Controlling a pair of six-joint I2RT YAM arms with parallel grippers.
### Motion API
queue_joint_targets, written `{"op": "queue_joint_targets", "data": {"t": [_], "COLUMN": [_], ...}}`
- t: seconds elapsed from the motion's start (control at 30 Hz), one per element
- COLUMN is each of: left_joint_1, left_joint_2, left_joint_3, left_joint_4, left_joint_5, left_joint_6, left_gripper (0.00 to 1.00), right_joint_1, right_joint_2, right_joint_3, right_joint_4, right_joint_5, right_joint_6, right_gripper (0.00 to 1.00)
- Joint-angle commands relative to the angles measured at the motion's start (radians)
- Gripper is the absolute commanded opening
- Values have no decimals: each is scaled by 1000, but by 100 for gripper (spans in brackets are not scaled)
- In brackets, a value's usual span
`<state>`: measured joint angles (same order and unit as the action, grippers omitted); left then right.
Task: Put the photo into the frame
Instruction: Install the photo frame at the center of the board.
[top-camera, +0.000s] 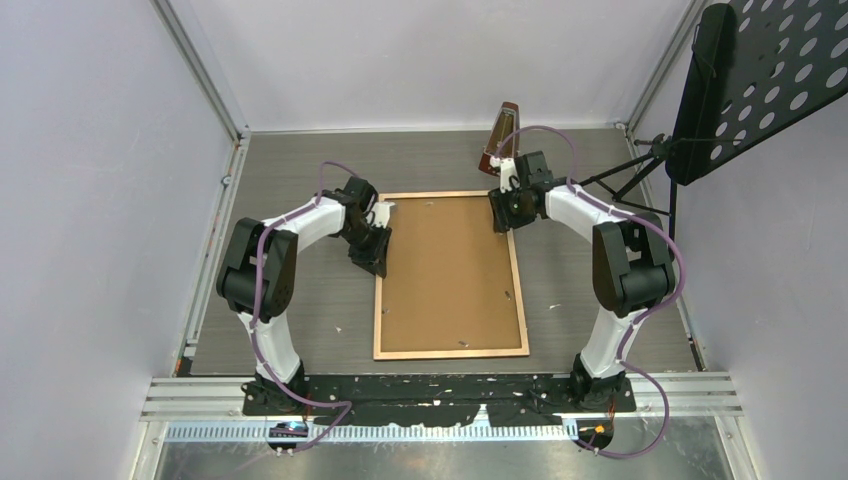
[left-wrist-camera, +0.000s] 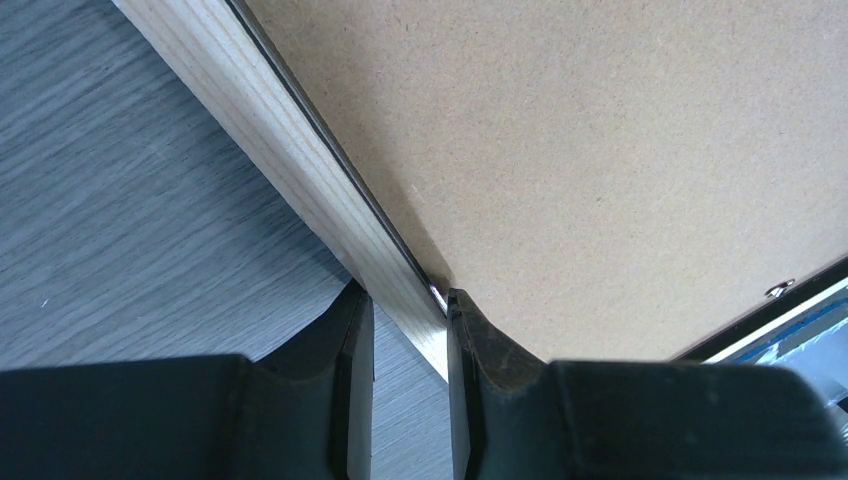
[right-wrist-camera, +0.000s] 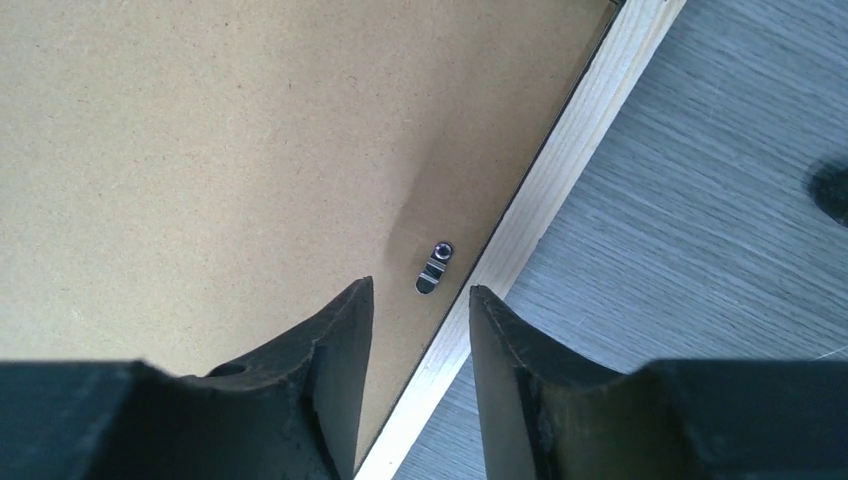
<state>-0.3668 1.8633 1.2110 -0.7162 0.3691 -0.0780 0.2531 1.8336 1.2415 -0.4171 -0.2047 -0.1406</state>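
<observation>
**Clamping the frame (left-wrist-camera: 290, 150) at mid-worktop**

Seen lying rear face up at the centre of the worktop (top-camera: 300, 180), long sides running from near edge to far edge, brown backing sheet (top-camera: 450, 270) inset. Pinched across its left rail, about midway along, by the narrowly parted left gripper (left-wrist-camera: 408, 290). Straddled along the right rail's inner edge, over a metal clip (right-wrist-camera: 434, 268), by the half-open right gripper (right-wrist-camera: 417, 288), which grasps nothing.

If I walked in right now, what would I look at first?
Probably the big picture frame lying face down in the middle of the table, filled by a brown backing board. The left hand pinches the frame's pale wooden edge about midway along the left side. The right hand hangs open over a small metal clip near the far right corner.
</observation>
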Motion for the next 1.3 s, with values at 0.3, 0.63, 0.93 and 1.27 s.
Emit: {"op": "queue_joint_targets", "data": {"t": [0.3, 0.63, 0.93, 1.27], "left_joint_1": [-4, -3, 0, 5], "left_joint_2": [2, 7, 6, 11], "left_joint_3": [-13, -11, -9, -8], "left_joint_4": [17, 17, 16, 13], "left_joint_5": [52, 51, 57, 64], "left_joint_6": [36, 37, 36, 35], "left_gripper": [0, 0, 0, 0], "right_joint_1": [-2, -2, -3, -2], "right_joint_2": [18, 34, 68, 80], "right_joint_3": [28, 16, 45, 52], "right_joint_4": [34, 35, -2, -20], "right_joint_5": [117, 104, 111, 121], "right_joint_6": [32, 33, 36, 23], "right_gripper": [58, 56, 52, 43]}}
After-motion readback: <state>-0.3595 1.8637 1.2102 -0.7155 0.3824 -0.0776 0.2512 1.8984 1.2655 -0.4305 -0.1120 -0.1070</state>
